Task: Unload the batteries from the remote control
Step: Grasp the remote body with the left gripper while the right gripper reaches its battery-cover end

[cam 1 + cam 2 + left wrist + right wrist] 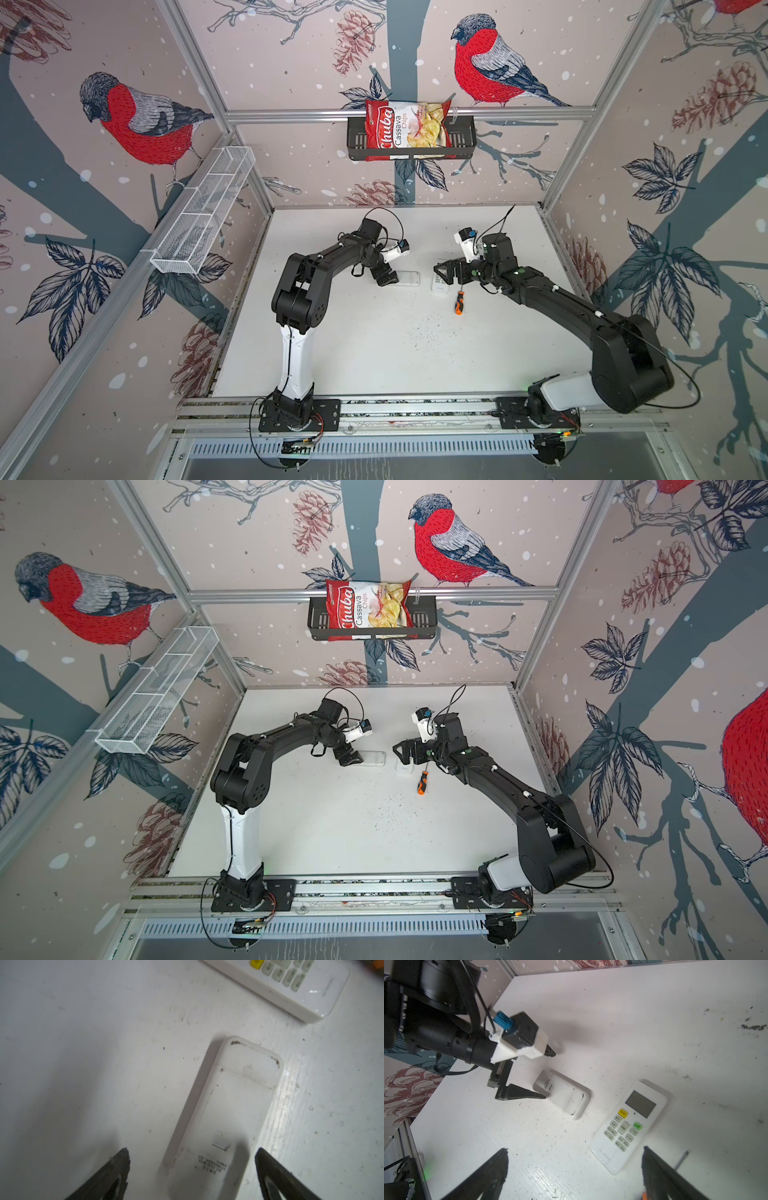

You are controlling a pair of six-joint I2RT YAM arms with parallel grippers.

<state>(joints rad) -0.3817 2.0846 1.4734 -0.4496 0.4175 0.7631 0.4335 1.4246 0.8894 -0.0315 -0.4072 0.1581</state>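
A white remote control (228,1109) lies face down on the table, its back cover shut, also seen in both top views (409,277) (372,757). My left gripper (192,1153) is open, its two fingers either side of that remote's near end without touching it (548,1074). A second white remote (629,1126) lies face up beside it, showing a screen and buttons. My right gripper (574,1150) hangs open over the table, just short of this remote's button end (440,270). The batteries are hidden.
An orange-and-black screwdriver (459,302) lies on the table just right of the face-up remote, under my right arm. A black basket (465,137) with a chips bag (405,124) hangs on the back wall. A white wire basket (203,212) hangs on the left wall.
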